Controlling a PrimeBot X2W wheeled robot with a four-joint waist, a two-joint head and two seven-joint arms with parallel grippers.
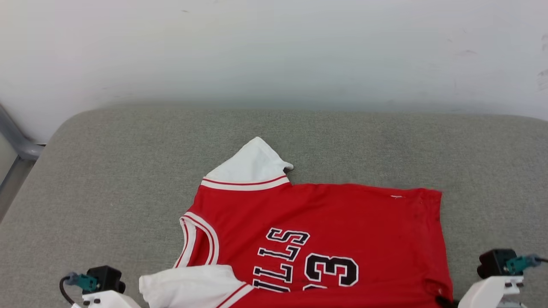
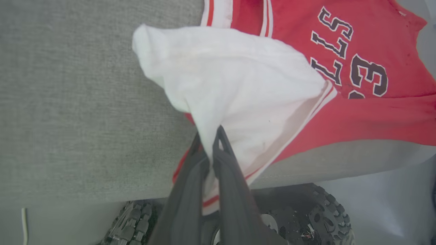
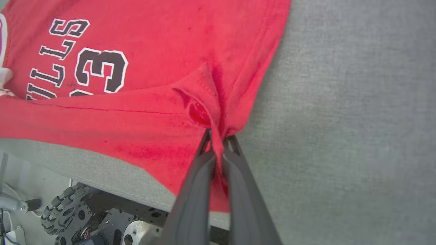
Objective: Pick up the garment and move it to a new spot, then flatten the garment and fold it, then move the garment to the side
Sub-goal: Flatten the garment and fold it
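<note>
Right, I am looking at one garment (image 1: 342,222), a red jersey, lying front up on the grey padded surface (image 1: 107,171), with its collar end toward my left and its hem toward my right. Its near edge is stopping short of the surface's front edge, toward the robot.

I am counting two white sleeves. The far sleeve (image 1: 252,164) is pointing away toward the pale wall (image 1: 274,51). The near sleeve (image 2: 238,85) is being lifted into a loose peak. Black, white-outlined letters are showing on the chest. Beside them I am seeing one whole 3 in the head view (the second digit is running out of that picture).

Both hands are gripping cloth. The left hand (image 2: 208,143) is pinching the near sleeve's plain white cloth, its two dark fingers (image 2: 235,190) pressed together with white fabric between them. The right hand (image 3: 219,139) is clamping the near hem corner, and red cloth is bunching into a ridge just above its two fingers (image 3: 245,190).

Below the surface's edge, the left wrist view is showing two knobby tyres (image 2: 316,214) of the base.
</note>
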